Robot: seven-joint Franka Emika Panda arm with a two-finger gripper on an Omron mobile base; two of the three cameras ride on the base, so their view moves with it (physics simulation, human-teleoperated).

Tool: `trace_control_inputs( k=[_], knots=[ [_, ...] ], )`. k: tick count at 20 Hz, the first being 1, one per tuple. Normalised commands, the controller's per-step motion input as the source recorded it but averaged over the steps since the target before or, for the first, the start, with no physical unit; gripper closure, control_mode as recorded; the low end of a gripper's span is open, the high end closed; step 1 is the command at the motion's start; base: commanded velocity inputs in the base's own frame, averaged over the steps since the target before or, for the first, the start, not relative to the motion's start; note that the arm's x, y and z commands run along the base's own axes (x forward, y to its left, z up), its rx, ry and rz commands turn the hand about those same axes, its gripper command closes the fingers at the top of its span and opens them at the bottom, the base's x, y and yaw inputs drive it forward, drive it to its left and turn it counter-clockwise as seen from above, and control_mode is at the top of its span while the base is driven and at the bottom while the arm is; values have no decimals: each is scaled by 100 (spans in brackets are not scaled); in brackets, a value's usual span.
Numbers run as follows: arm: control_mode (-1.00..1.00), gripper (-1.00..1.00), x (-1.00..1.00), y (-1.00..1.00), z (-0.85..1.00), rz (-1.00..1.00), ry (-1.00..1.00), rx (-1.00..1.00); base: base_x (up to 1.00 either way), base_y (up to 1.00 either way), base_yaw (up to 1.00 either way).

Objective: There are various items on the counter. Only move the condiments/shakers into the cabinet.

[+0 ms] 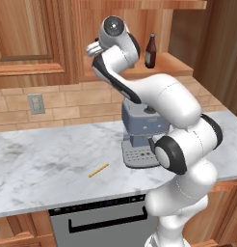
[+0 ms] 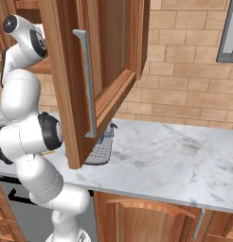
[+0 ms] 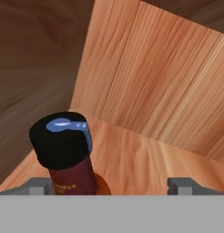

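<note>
Glossy black-capped sauce bottle (image 3: 68,157) on matt light-wood cabinet (image 3: 145,154) floor

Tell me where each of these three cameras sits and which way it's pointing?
Left base view: behind the arm's left, looking down over the counter, coffee machine and brown bottle in the cabinet; the arm rises lower right.
Right base view: behind its right; open cabinet door foremost, arm at left.
Hand view: looks along the open gripper at the sauce bottle.
Both base views share counter and coffee machine.

White glossy arm (image 1: 173,101), rounded bulbous segments, black joint rings, grey round end caps; small grey fingertips (image 3: 180,184).
</note>
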Motion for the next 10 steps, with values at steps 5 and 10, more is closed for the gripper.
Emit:
trace_control_inputs(
  k=[5, 10],
  knots=[
    [-100, -100, 23, -20, -28, 1, -8, -5, 0, 0, 0],
    [-100, -100, 20, -24, -25, 3, -7, -3, 0, 0, 0]
  ],
)
